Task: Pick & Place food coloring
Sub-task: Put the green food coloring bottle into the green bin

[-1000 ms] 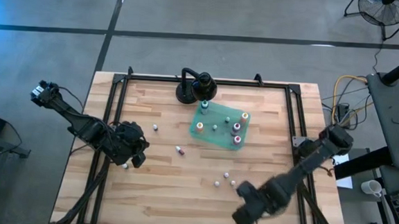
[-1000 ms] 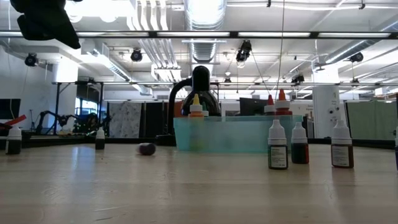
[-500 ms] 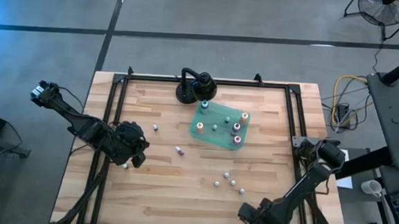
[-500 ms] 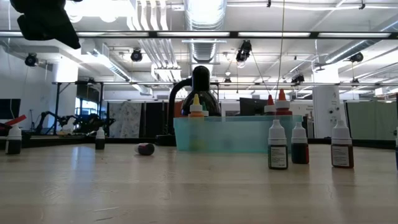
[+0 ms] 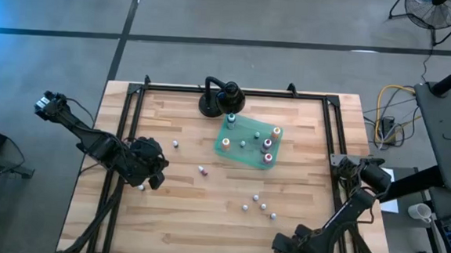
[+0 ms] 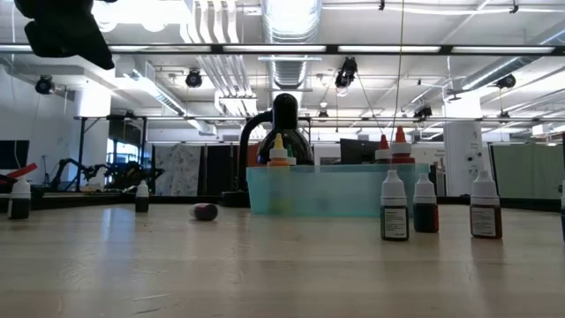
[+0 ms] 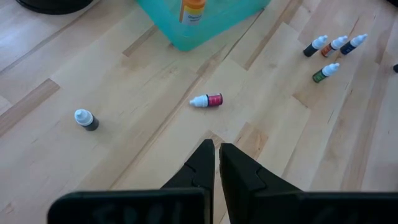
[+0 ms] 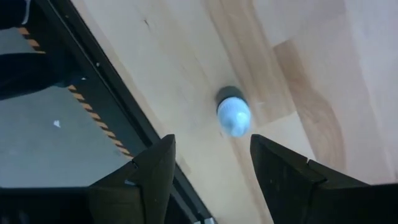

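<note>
The food coloring is a set of tiny bottles. Several stand in a teal tray (image 5: 248, 142), and others stand loose on the wood (image 5: 258, 205). One red-labelled bottle (image 7: 207, 101) lies on its side. My right gripper (image 8: 211, 148) hangs open at the table's near edge, pointing down. Its fingers stand on either side of an upright white-capped bottle (image 8: 234, 115) below them, clear of it. My left gripper (image 7: 216, 157) hovers shut over the table's left part (image 5: 148, 167) and holds nothing.
A black round-based stand (image 5: 221, 99) sits at the far edge behind the tray. A dark-bodied bottle (image 7: 85, 119) stands alone near the left arm. The table's black frame rail (image 8: 106, 93) runs close beside the bottle under my right gripper.
My right gripper has moved down and toward the table's near edge, a little to the right, and now sits low at that edge. The left arm has kept still.
</note>
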You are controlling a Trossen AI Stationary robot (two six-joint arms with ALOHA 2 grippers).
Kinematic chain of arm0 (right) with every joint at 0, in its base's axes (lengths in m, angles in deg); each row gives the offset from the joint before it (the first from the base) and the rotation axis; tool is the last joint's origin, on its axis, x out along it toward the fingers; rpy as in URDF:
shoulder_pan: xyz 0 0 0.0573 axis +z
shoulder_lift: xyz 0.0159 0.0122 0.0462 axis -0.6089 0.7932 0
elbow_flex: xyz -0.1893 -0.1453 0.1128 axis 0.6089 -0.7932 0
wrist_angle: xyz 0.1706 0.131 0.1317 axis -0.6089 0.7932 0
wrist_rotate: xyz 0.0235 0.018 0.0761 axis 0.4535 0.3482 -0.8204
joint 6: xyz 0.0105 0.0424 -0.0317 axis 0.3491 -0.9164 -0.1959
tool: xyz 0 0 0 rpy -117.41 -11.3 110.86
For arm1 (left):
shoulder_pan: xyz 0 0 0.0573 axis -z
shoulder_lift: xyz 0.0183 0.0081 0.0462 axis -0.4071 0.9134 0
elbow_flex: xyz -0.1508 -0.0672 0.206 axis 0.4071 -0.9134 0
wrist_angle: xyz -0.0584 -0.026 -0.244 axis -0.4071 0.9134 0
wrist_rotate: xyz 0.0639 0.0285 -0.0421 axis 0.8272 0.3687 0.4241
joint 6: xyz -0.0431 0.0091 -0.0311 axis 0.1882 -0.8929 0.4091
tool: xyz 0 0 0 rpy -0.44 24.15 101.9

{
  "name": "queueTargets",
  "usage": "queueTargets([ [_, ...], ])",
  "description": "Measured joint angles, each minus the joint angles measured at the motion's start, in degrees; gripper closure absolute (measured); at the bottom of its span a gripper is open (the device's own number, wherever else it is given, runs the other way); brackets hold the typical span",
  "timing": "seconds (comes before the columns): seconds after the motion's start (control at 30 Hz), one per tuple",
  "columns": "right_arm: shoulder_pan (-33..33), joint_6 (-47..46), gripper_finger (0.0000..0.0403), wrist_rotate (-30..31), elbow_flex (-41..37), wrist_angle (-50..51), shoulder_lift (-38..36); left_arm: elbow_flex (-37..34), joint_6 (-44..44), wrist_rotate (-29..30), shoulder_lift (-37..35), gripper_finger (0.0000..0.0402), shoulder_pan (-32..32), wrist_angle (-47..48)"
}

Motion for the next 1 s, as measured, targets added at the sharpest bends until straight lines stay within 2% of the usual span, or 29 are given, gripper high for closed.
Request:
queueTargets([
  [0.23, 0.2, 1.96, 0.0202, 3.56, 0.0, 1.16, 0.0, 0.0, 0.0, 0.01, 0.0, 0.0401, -0.01, 0.0],
  [0.57, 0.11, 5.9, 0.0204, 2.58, 0.0, 1.0, -0.07, 0.0, 0.01, 0.0, 0.0, 0.0401, 0.0, -0.02],
  [1.0, 0.06, 5.27, 0.0257, 5.31, -0.17, 1.07, -0.04, 0.0, 0.0, 0.0, 0.0, 0.0401, 0.0, -0.02],
])
